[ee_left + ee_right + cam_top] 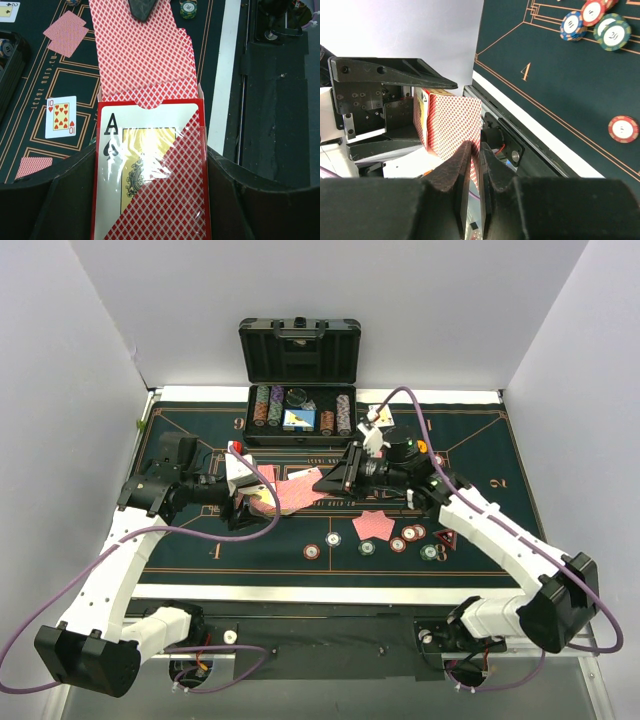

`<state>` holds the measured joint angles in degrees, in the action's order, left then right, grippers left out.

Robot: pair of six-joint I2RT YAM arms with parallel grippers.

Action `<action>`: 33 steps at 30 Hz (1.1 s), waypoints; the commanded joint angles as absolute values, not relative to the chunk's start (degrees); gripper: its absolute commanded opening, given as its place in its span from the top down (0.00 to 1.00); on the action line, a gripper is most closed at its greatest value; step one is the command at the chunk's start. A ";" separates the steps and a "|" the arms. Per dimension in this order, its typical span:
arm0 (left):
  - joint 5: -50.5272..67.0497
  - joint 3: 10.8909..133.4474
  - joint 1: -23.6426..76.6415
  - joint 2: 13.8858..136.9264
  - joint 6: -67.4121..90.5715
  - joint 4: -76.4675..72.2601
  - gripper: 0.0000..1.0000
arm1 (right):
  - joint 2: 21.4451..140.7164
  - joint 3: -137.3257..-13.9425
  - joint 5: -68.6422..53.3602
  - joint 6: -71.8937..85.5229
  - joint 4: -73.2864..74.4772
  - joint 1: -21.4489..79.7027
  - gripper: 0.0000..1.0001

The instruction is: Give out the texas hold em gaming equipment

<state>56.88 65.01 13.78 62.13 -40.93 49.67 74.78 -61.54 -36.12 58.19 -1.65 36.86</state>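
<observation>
- Left end effector point(150, 155) is clenched on a red cardboard playing-card box point(150, 200), centre-left in the overhead view.
- Right end effector point(474, 150) pinches the red-backed playing cards point(140, 55) fanned out of it.
- A dark green felt mat point(280, 555) covers the worktop point(300, 592), with striped round poker chips point(400, 540) at lower right.
- White walls point(330, 290) enclose it.

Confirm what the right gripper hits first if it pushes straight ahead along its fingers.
The red card box, dead ahead in the left gripper. The right gripper pinches a card sticking out of it, so the gap looks short; exact depth unclear.
</observation>
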 commanded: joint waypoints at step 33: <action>60.12 66.18 13.54 60.65 -41.83 48.78 0.98 | 111.61 -104.67 24.05 18.20 35.33 39.72 1.00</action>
